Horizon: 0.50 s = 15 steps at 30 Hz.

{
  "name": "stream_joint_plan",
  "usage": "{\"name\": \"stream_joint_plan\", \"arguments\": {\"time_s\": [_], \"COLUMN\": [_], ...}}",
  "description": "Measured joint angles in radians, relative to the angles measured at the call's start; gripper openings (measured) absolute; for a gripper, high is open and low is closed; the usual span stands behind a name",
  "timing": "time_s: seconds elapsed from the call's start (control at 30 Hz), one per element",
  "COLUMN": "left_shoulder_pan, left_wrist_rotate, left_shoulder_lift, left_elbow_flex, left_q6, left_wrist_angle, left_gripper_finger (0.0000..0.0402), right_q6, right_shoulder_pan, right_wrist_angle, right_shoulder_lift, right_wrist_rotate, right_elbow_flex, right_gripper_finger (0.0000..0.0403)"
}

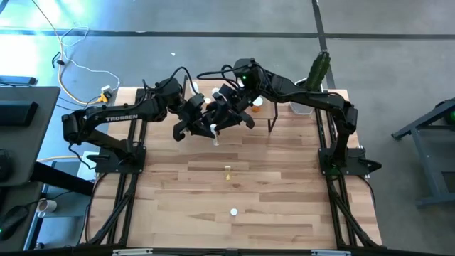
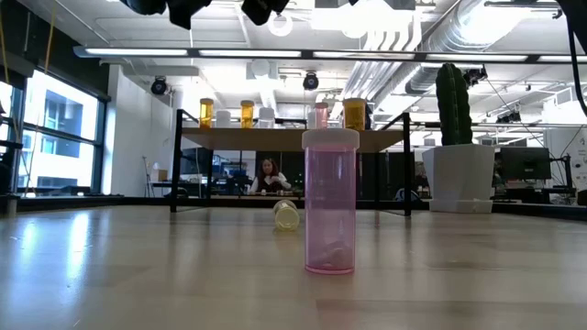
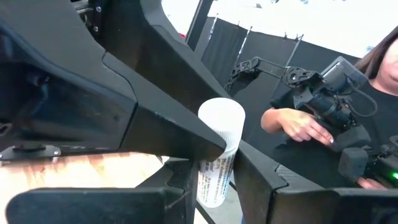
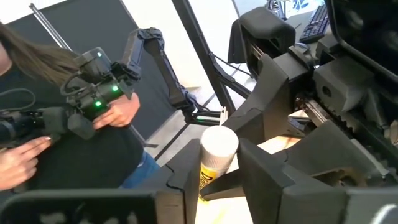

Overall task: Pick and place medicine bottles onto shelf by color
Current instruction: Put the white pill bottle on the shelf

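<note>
Above the desk (image 1: 284,185), near the shelf (image 2: 293,137), the left pincer (image 3: 211,180) and right pincer (image 4: 214,177) both seem clamped on 1 white bottle (image 3: 217,155); a mistimed release during this handover could drop it.

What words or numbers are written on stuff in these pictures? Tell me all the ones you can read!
"TROSSEN": white letters on the left arm, seen from above.
Small printed lines on the label of the white bottle held between the two grippers: too blurred to read.
Yellow label on the same bottle in the right wrist view: no letters can be made out.
Pink bottle on the table: no readable print.
</note>
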Motion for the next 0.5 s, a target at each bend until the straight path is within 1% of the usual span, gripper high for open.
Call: {"name": "stream_joint_plan", "arguments": {"time_s": [0.2, 0.3, 0.4, 0.5], "left_shoulder_pan": [0.0, 0.0, 0.0, 0.0], "left_wrist_rotate": [0.003, 0.004, 0.01, 0.011], "left_shoulder_lift": [-0.001, -0.001, -0.001, -0.002], "left_elbow_flex": [0.0, 0.0, 0.0, 0.001], "left_q6": [-0.008, -0.014, -0.015, -0.012], "left_wrist_angle": [0.0, -0.001, -0.001, -0.001], "left_gripper_finger": [0.0074, 0.0074, 0.0074, 0.0074], "right_q6": [0.02, 0.038, 0.057, 0.046], "right_shoulder_pan": [0.0, 0.0, 0.001, 0.005], "right_wrist_angle": [-0.001, -0.001, 0.011, 0.016], "right_shoulder_lift": [0.0, 0.0, 0.0, 0.0], "right_wrist_rotate": [0.001, 0.001, 0.008, 0.019], "right_elbow_flex": [0.0, 0.0, 0.0, 0.0], "right_gripper_finger": [0.0056, 0.0051, 0.0068, 0.01]}}
